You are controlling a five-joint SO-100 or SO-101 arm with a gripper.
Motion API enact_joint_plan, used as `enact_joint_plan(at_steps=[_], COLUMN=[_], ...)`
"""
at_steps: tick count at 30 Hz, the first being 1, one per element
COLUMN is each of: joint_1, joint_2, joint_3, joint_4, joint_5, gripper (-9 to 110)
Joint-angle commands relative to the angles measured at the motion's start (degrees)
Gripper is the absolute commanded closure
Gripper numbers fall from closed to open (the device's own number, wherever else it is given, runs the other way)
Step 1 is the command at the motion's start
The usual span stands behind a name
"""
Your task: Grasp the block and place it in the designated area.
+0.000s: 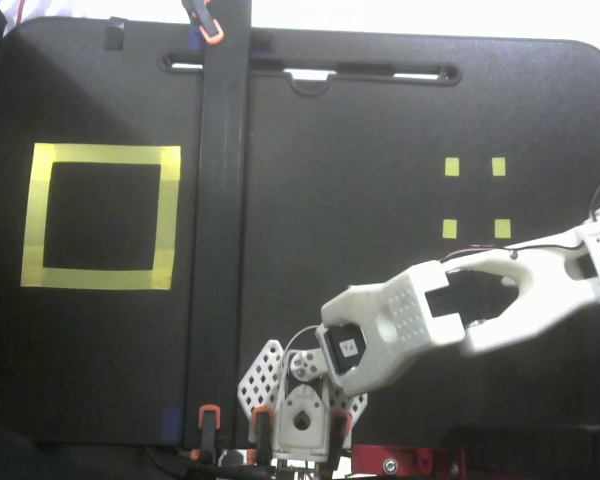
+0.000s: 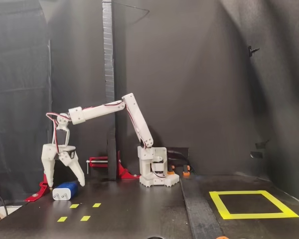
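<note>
In the side fixed view, the dark-blue block (image 2: 66,191) lies on the black table at the far left, behind the small yellow marks. My white gripper (image 2: 65,184) hangs open right over it, one finger (image 2: 48,172) to its left and the other just right of it, tips close to the block's top. The designated area (image 2: 252,215) is the large yellow-taped square at the right. From above, that square (image 1: 100,155) lies at the left. There my arm (image 1: 500,295) runs off the right edge, leaving gripper and block out of view.
Four small yellow tape squares (image 1: 450,167) mark the table's right half from above, seen as marks (image 2: 84,218) in front of the block from the side. A black strip (image 1: 223,230) divides the table. A red clamp (image 2: 42,186) stands left of the block. The arm's base (image 2: 157,172) sits centre.
</note>
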Motion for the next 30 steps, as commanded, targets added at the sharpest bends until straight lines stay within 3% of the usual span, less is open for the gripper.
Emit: enact_joint_plan(at_steps=[1, 21, 27, 30], joint_1=[0.18, 0.44, 0.44, 0.44], joint_2=[0.35, -2.11, -2.20, -2.20], joint_3=[0.97, 3.78, 4.31, 4.39], joint_4=[-1.41, -5.27, -5.27, -5.27], joint_5=[-0.26, -0.18, -0.26, -0.35], gripper=[59, 60, 78, 79])
